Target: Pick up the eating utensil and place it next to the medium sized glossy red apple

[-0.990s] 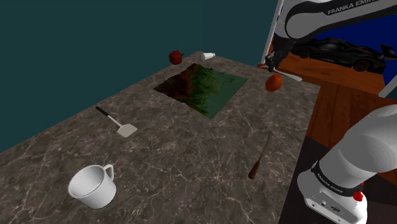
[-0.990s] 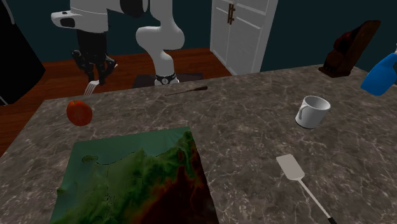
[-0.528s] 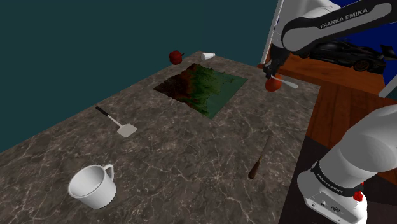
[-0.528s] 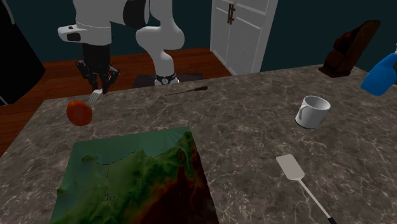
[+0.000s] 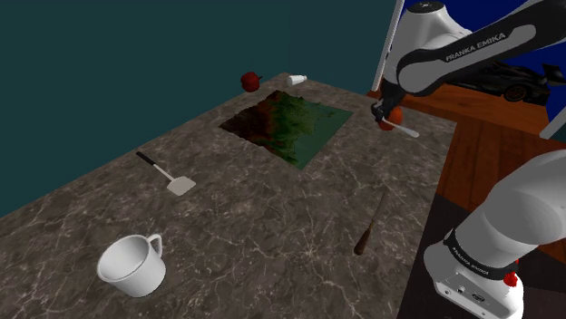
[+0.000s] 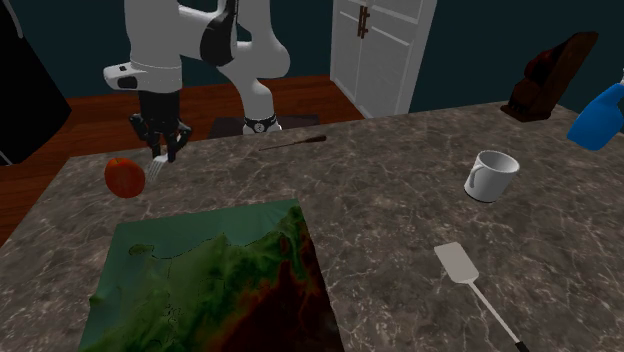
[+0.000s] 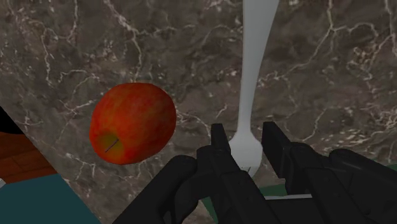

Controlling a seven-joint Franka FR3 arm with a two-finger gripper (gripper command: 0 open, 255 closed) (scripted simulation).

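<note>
Lowered since a second ago, the pale fork (image 7: 253, 76) now hangs low over the marbled bench (image 7: 331, 70), just beside the red apple (image 7: 132, 123). Black fingers (image 7: 219, 156) clamp its broader end, so the handle juts out ahead, apparently lined up for release alongside the fruit.

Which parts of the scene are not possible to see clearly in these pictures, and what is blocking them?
1. Wrist view: the wide end of the fork is covered by the tool that clasps it; its other end is cut off by the picture edge.
2. Shoulder view: the red apple is partly behind the tool.
3. Second exterior view: the blue bottle is cut off by the right edge.
</note>
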